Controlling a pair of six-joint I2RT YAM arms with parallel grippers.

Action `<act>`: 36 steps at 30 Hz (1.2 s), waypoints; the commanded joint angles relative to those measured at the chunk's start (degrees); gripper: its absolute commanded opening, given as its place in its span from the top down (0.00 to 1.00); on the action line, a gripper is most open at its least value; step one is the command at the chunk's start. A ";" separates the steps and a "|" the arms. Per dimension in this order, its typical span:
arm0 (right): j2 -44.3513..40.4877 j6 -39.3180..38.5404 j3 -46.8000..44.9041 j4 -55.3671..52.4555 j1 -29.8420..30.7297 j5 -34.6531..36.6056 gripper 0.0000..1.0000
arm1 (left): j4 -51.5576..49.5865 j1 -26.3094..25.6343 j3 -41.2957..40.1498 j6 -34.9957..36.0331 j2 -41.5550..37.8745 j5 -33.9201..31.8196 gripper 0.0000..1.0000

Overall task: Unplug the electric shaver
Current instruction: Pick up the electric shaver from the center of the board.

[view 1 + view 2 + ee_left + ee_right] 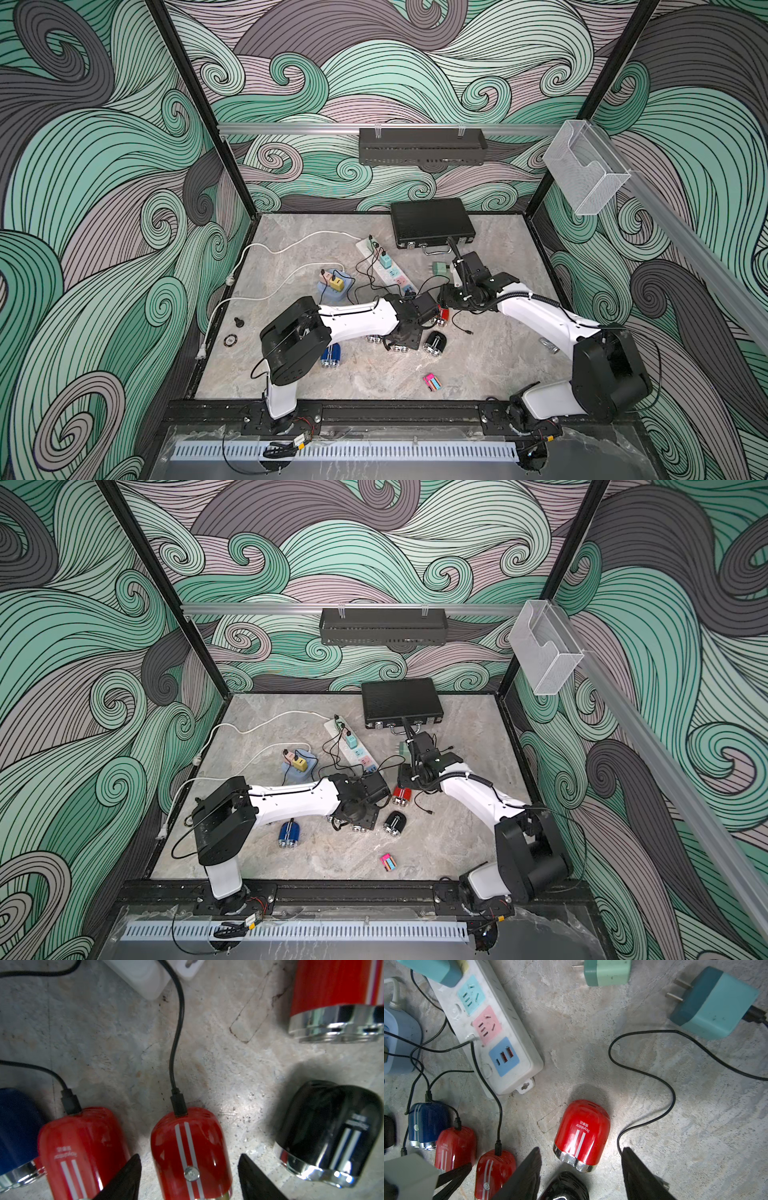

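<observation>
Brackets a red electric shaver (pixel 191 1142) with the left gripper (pixel 189 1156), fingers wide and clear of both flanks; lies on the marble tabletop (pixel 239 1064) with a black charging cable (pixel 171 1068) plugged into its end. Hangs the right gripper (pixel 581 1149), fingers not as wide and empty, by an uncabled red shaver (pixel 582 1136) near the white power strip (pixel 527 1051).

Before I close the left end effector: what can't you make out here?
- Left end effector: its own wrist hides it in both top views; the left wrist view's edge cuts off its fingers.
- Striped red shaver: head cut off by the same edge.
- Its cable: the far end leaves that view; in the right wrist view it meets another cable at the power strip, socket unclear.
</observation>
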 commanded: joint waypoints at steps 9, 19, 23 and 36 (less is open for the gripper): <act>-0.50 -0.66 1.21 -0.90 0.42 0.42 0.38 | -1.08 -1.75 -0.18 -2.69 2.10 -1.58 0.28; -0.19 -0.90 1.57 -0.98 0.44 0.05 0.39 | -1.97 -1.93 0.41 -4.05 4.24 -2.61 0.30; -0.53 -0.75 1.17 -0.84 0.44 0.34 0.38 | -2.20 -1.87 0.50 -4.47 4.72 -2.96 0.33; -1.10 -0.57 0.30 -0.59 0.36 0.58 0.39 | 0.61 -1.92 -1.73 -4.08 3.56 -2.03 0.58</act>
